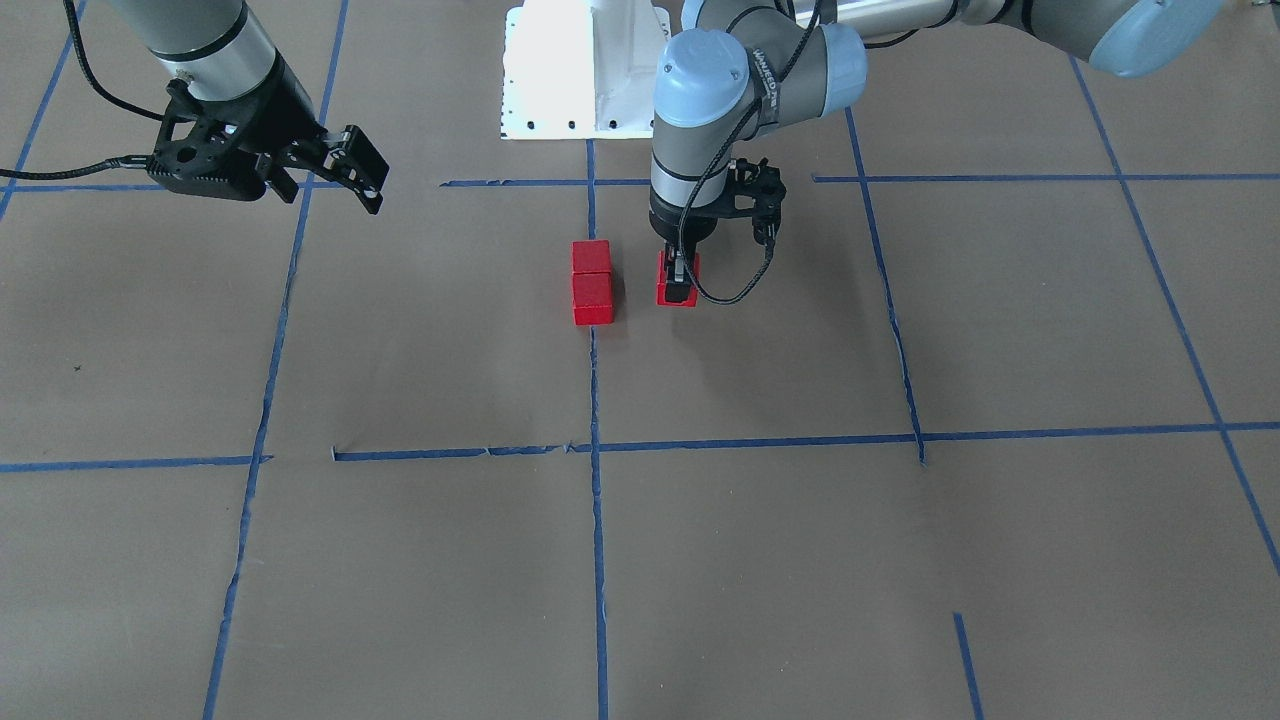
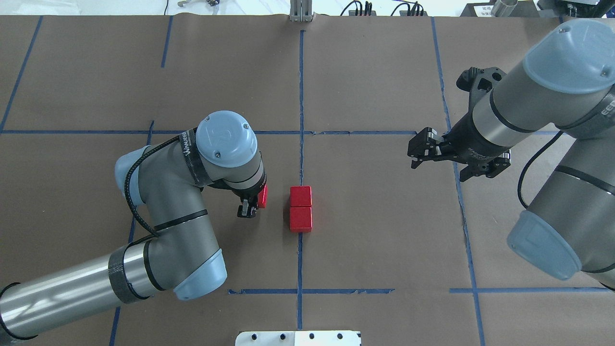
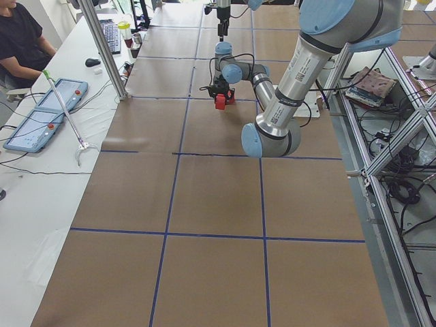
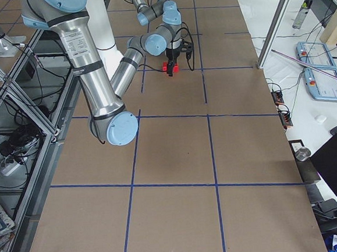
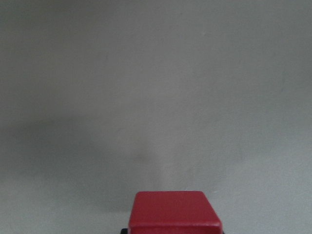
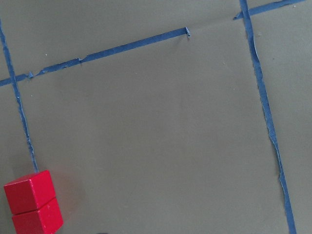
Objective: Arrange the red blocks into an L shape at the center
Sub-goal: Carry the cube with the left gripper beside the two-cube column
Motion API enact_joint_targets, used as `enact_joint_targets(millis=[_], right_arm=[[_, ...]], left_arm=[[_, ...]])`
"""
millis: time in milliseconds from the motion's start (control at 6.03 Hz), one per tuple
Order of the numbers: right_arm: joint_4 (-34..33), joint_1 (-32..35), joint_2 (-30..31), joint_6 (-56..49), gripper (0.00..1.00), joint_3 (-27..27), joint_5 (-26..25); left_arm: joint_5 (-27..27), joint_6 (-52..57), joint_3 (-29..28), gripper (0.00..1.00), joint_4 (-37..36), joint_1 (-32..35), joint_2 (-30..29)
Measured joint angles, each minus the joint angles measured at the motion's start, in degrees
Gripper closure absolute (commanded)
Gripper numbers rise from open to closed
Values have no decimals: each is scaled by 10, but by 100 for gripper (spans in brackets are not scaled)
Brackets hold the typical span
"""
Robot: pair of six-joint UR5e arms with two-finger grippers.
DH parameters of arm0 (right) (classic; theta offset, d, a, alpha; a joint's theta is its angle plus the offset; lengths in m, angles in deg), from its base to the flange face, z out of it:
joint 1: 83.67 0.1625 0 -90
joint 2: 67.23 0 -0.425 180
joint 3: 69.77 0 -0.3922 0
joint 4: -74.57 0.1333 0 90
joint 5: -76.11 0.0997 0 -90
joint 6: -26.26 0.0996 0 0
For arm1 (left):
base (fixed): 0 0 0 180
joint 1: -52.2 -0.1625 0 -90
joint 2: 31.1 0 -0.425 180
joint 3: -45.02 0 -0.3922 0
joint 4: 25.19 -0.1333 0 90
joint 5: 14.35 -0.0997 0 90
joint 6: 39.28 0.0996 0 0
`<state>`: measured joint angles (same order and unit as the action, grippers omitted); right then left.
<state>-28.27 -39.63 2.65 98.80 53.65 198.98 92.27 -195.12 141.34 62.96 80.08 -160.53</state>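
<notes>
Room around the pair of red blocks (image 2: 301, 208) is wide on most sides. In the overhead view they sit at mid-frame on the vertical blue tape line (image 2: 301, 96), touching face to face, one above the other. Bare counter (image 2: 384, 216) runs to their right, above them and below them.

On their left, a narrow strip of counter separates them from the third red block (image 2: 263, 196), which is about level with the upper block of the pair. The left hand (image 2: 250, 205) points straight down and has its fingers closed on this block. Whether the block rests on the counter or hangs just above it cannot be told.

The left arm's wrist and elbow fill the frame's lower left, so that side is crowded. The right hand (image 2: 417, 151) hangs at right of centre, well apart from all the blocks, with its fingers spread and nothing between them. A white base plate (image 2: 298, 338) lies at the bottom edge.
</notes>
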Motion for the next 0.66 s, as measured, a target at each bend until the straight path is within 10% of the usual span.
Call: enact_joint_targets(millis=[663], right_arm=[[0, 0, 1, 1, 0, -1, 0]], left_arm=[[0, -76, -43, 99, 61, -9, -16]])
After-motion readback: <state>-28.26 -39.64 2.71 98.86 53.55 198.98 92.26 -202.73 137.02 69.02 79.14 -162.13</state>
